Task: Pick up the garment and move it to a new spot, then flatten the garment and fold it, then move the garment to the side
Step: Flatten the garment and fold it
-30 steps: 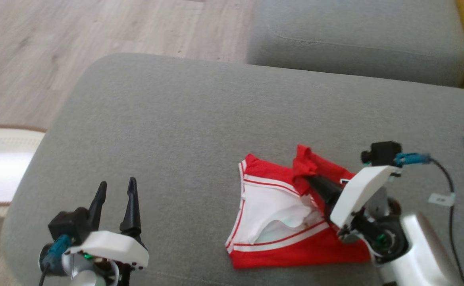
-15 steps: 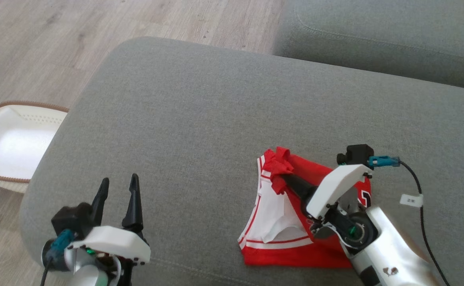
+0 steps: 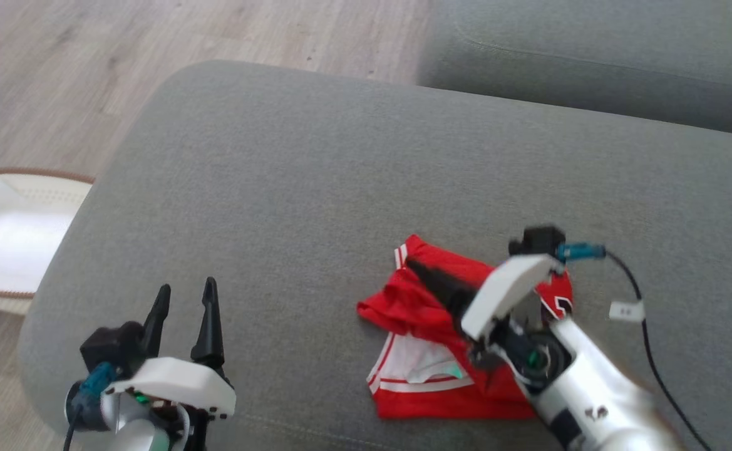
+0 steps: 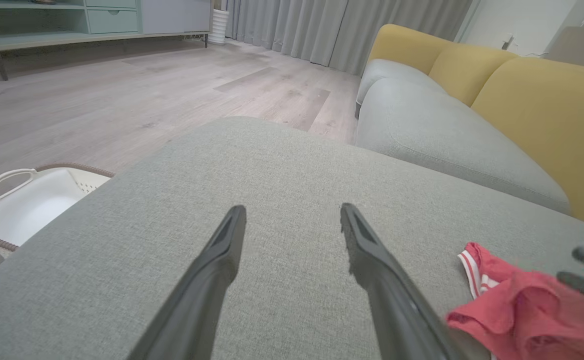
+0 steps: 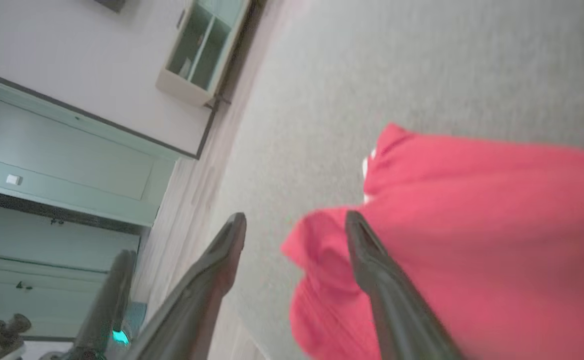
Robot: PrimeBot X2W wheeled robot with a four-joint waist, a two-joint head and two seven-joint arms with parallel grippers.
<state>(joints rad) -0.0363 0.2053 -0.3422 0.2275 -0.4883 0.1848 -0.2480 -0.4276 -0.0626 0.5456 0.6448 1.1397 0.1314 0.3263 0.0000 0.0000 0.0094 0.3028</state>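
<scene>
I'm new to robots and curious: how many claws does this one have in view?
2. The left claw hovers open above the grey fabric sofa seat; the right claw is open over the red-and-white garment.

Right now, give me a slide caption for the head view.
Right gripper over a crumpled red garment on the grey cushion; left gripper open, apart.

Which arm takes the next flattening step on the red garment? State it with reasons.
Right. The right gripper hangs open directly over the crumpled red garment, fingers at its bunched edge. The left gripper, also open, sits over bare grey cushion, off to the garment's left.
</scene>
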